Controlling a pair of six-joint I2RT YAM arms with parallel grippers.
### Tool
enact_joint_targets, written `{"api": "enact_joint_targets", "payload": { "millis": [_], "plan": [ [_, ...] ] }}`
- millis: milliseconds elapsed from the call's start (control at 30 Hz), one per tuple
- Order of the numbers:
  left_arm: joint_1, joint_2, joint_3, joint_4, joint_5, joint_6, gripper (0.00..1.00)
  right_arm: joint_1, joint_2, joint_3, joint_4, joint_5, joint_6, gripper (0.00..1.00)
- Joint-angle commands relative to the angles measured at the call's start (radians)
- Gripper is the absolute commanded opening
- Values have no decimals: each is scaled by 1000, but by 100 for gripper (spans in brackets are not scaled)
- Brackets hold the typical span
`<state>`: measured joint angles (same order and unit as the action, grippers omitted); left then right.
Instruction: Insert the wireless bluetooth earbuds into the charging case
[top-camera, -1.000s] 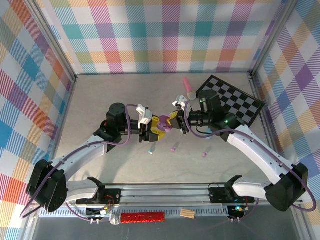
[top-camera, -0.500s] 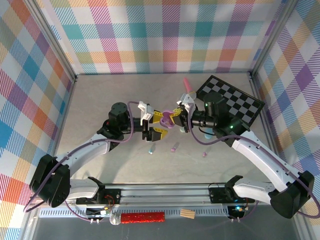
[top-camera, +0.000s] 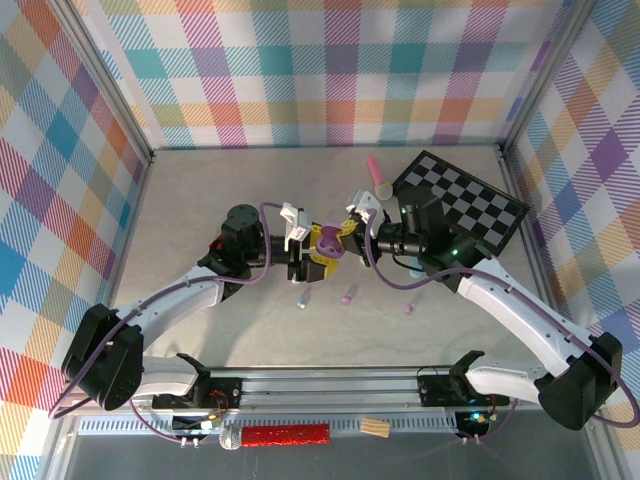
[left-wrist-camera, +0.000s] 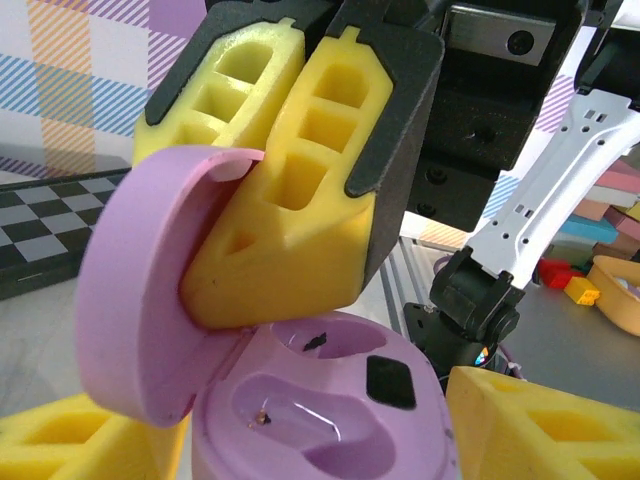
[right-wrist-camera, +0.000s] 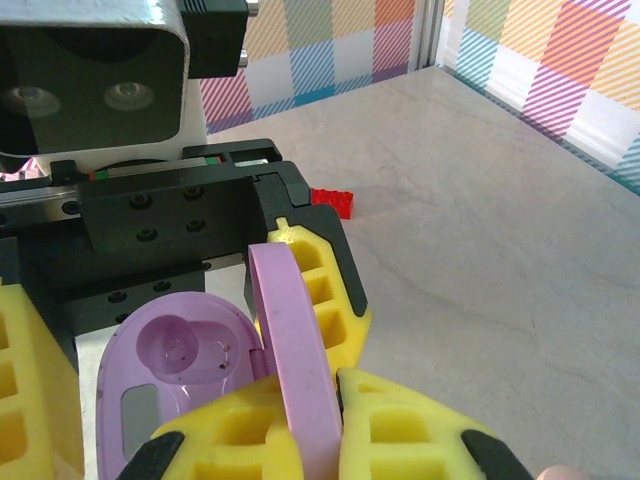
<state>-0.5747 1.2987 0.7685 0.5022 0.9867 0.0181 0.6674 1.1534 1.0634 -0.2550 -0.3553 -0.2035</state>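
Left claw (left-wrist-camera: 320, 440) brackets case (left-wrist-camera: 330, 410), right claw (right-wrist-camera: 310, 430) pinches lid (left-wrist-camera: 140, 300); pull too hard and you may tear it off.

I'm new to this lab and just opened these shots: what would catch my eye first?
Mid-table, both arms meet at a lilac oval plastic charging case: the right gripper pinches its raised lid between yellow foam pads, while the left gripper brackets the base, whose wells look empty. A few tiny pastel plastic earbuds lie loose on the grey tabletop nearer the arm bases, and a black-and-white checkerboard sits far right.
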Motion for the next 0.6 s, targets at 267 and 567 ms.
{"api": "enact_joint_targets", "payload": {
  "millis": [267, 567],
  "plan": [
    [-5, -16, 19, 44, 52, -2, 48, 6, 2, 6, 5, -14, -13, 0],
    [-5, -22, 15, 39, 55, 1, 38, 6, 8, 10, 3, -20, 0, 0]
  ]
}}
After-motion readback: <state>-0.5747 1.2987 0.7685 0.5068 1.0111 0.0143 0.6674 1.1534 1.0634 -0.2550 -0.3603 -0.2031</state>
